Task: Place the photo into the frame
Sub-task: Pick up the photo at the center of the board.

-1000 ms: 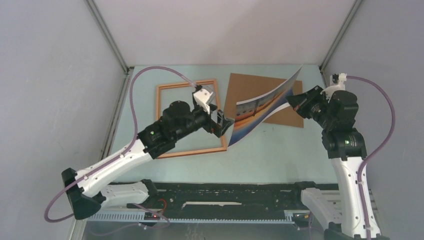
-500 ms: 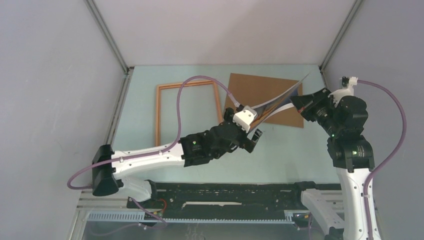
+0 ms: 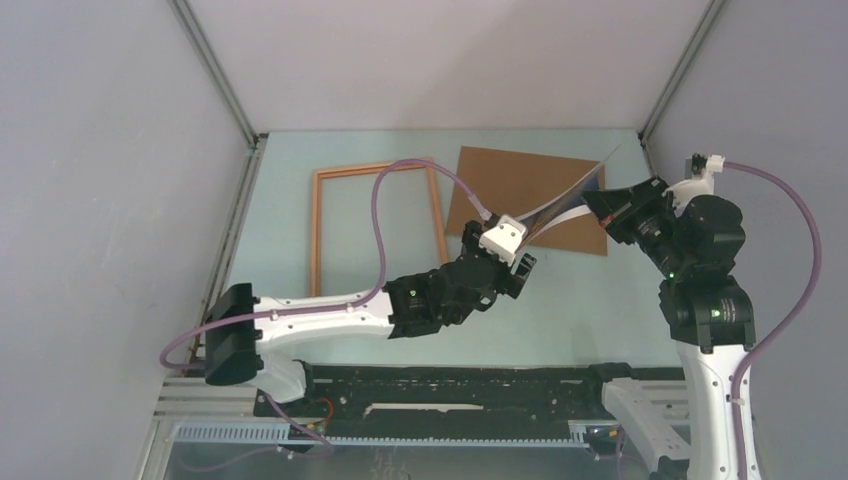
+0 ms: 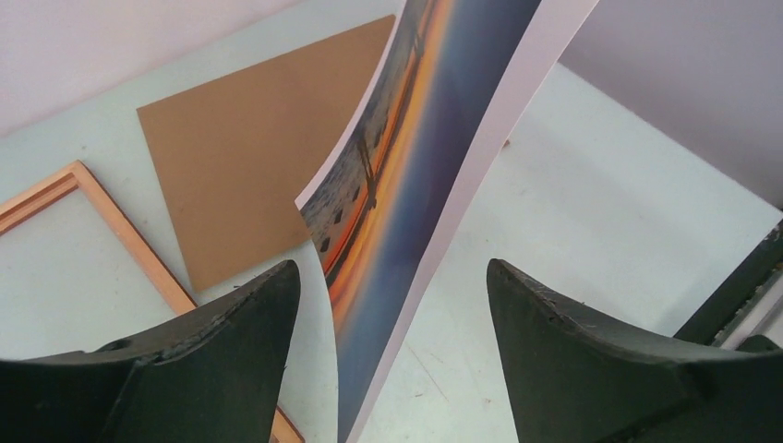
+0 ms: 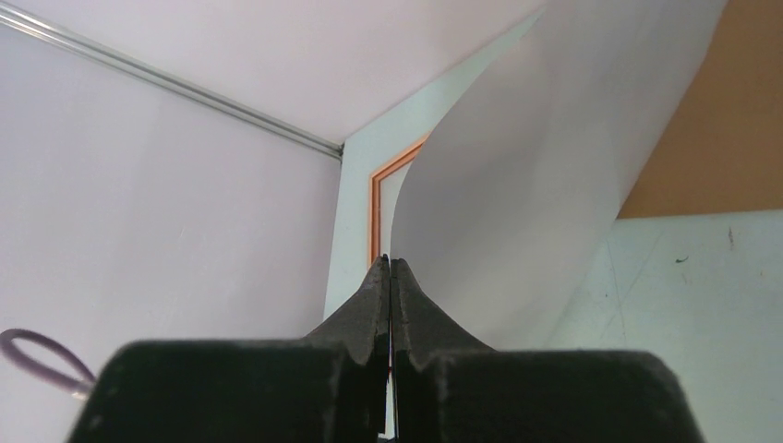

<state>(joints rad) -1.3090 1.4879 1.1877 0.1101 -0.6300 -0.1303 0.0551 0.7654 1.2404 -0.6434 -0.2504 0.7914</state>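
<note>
The photo (image 3: 560, 207) hangs curled in the air, nearly edge-on from above. Its sunset print shows in the left wrist view (image 4: 420, 166), its white back in the right wrist view (image 5: 545, 185). My right gripper (image 3: 592, 207) is shut on the photo's right edge (image 5: 390, 263). My left gripper (image 3: 528, 262) is open, its jaws either side of the photo's lower end without touching it (image 4: 392, 286). The frame (image 3: 378, 225) lies flat on the table at the left, empty; it also shows in the left wrist view (image 4: 111, 231) and the right wrist view (image 5: 374, 203).
A brown backing board (image 3: 520, 190) lies flat right of the frame, under the photo; it shows in the left wrist view (image 4: 240, 148) too. Grey walls close in the left, back and right. A black rail (image 3: 450, 385) runs along the near edge.
My left arm has swung right, away from the frame, to the photo's lower end. The photo has turned more edge-on. My right gripper has risen slightly, still holding it.
</note>
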